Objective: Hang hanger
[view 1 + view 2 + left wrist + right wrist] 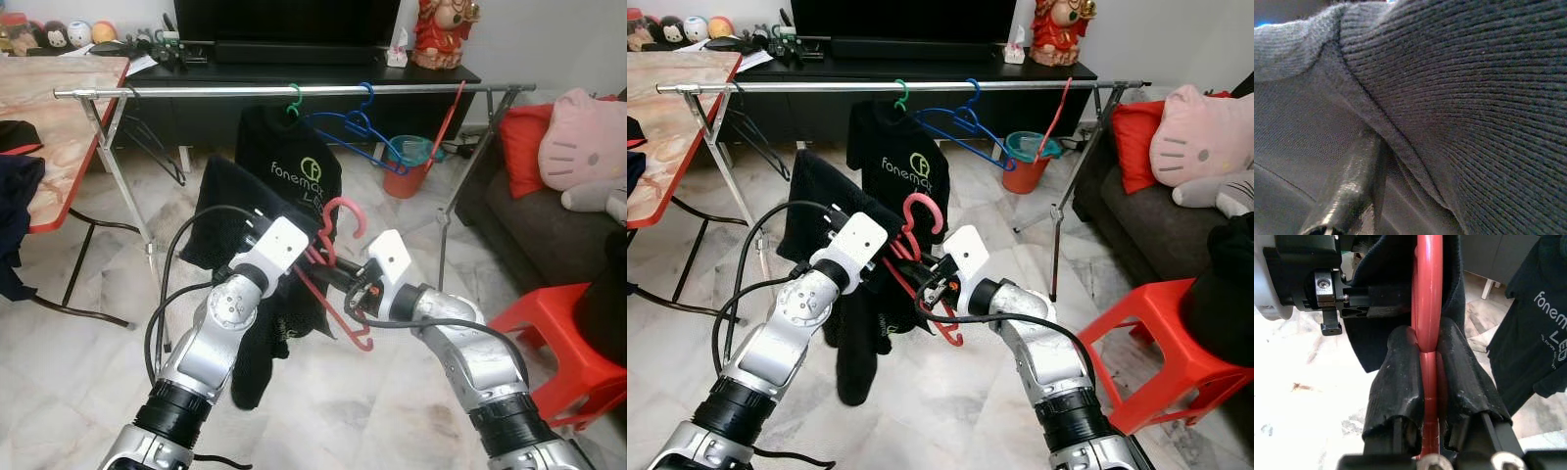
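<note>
Left eye view: the red hanger [333, 264] with a black garment [245, 284] on it sits at the middle, and the silver rail [294, 90] runs across at 12 o'clock, well apart from it.

Right eye view: the left end effector [884, 257] is buried in the cloth — I cannot tell if it is closed.

Left wrist view: dark knit cloth, very close.

Right wrist view: the right end effector [1429, 382] is closed tight on the hanger. The hook could miss the rail, or bump the green hanger [292, 98] — the heavy cloth may tip it.
</note>
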{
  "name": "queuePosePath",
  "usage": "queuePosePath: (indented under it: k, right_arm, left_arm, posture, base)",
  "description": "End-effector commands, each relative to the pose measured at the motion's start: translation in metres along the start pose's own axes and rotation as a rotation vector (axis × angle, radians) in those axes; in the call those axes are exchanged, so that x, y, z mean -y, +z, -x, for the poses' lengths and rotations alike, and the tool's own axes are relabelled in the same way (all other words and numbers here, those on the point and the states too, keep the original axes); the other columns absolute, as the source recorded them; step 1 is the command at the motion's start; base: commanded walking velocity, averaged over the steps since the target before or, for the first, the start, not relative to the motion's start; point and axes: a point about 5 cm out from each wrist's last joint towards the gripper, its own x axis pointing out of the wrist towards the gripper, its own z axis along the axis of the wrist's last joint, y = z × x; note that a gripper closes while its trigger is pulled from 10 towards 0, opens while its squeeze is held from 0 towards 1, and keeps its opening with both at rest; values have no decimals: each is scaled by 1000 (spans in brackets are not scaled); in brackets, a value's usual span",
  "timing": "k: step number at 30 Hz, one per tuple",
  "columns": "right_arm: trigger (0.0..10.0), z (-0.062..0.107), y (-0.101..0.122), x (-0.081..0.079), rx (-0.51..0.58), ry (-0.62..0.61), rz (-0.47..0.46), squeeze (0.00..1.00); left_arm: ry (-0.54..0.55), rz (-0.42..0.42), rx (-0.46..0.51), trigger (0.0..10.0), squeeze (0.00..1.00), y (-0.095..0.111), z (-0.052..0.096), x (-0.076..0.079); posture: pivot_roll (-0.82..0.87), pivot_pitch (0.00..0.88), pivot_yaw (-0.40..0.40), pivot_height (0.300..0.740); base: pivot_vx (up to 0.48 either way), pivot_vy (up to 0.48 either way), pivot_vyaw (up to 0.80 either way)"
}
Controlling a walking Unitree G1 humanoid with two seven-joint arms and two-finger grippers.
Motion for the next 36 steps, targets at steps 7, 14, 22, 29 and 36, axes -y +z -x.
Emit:
queuePosePath:
  k: [7, 14, 22, 29, 36]
  right_arm:
    - [0, -1, 3, 0, 5, 1, 43, 0]
    - [0, 0, -1, 1, -18, -4, 65, 0]
    - [0, 8, -18, 13, -132, -73, 137, 0]
    - [0, 32, -32, 25, -231, -78, 177, 0]
    - [0, 56, -47, 29, -351, -35, 176, 0]
  left_arm:
    - [-53, -25, 54, 0, 0, 10, 0, 9]
    - [-55, -24, 51, 0, 0, 9, 0, 7]
    - [-25, 19, 46, 0, 0, 9, 1, -2]
    - [4, 22, 25, 0, 0, 3, 3, -11]
    - [57, 36, -17, 0, 0, -2, 2, -18]
  posture:
    - [-117, 0, -106, 740]
    - [-115, 0, -106, 740]
    - [-112, 0, -106, 740]
    - [-119, 0, -102, 740]
    - [-120, 0, -98, 740]
  base:
    - [0, 0, 0]
    - [0, 0, 0]
    - [0, 0, 0]
    - [0, 0, 0]
    - [0, 0, 0]
